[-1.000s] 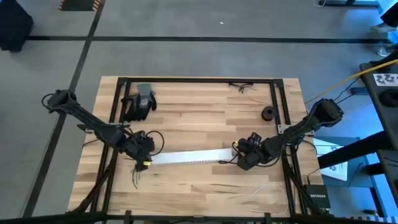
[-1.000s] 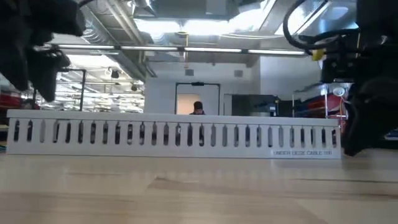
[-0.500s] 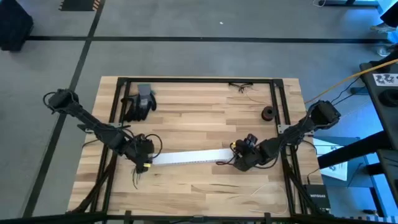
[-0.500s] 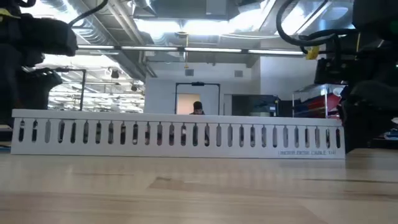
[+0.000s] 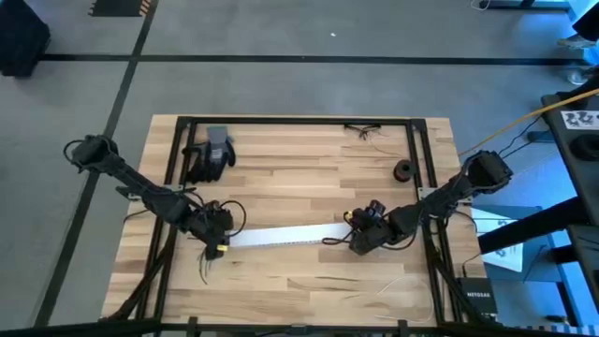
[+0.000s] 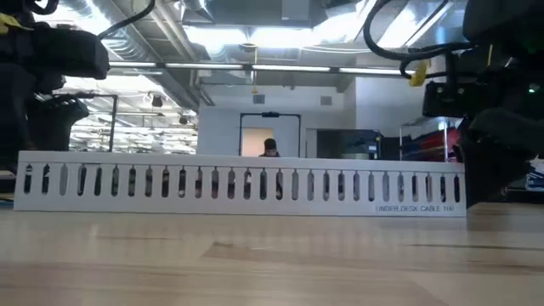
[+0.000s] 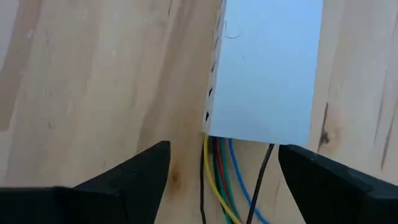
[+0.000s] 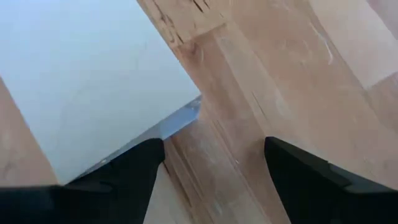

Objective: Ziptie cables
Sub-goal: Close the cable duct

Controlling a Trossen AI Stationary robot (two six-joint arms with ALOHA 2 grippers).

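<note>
A long white slotted cable duct [image 5: 285,235] lies flat on the wooden table, and the cables run inside it. In the left wrist view, yellow, green, red, blue and black wires [image 7: 219,177] come out of its left end [image 7: 261,124]. Their dark tails [image 5: 204,268] trail toward the near edge. My left gripper [image 7: 221,186] is open, low over the table, with one finger on each side of these wires. My right gripper [image 8: 214,180] is open at the duct's right end [image 8: 180,115], over bare wood. My right gripper has one finger [image 8: 124,174] close beside the near corner of the duct's right end [image 8: 186,112]. I cannot tell whether the finger touches that corner.
Black gloves [image 5: 208,154] lie at the far left and a black tape roll [image 5: 403,170] at the right. Small thin wires [image 5: 365,129] lie at the far edge and pale thin strands [image 5: 393,285] near the front right. A black frame [image 5: 299,121] runs around the table.
My right gripper has moved a little toward the table's left edge, closer to the duct's right end. The duct has shifted slightly in the low view.
</note>
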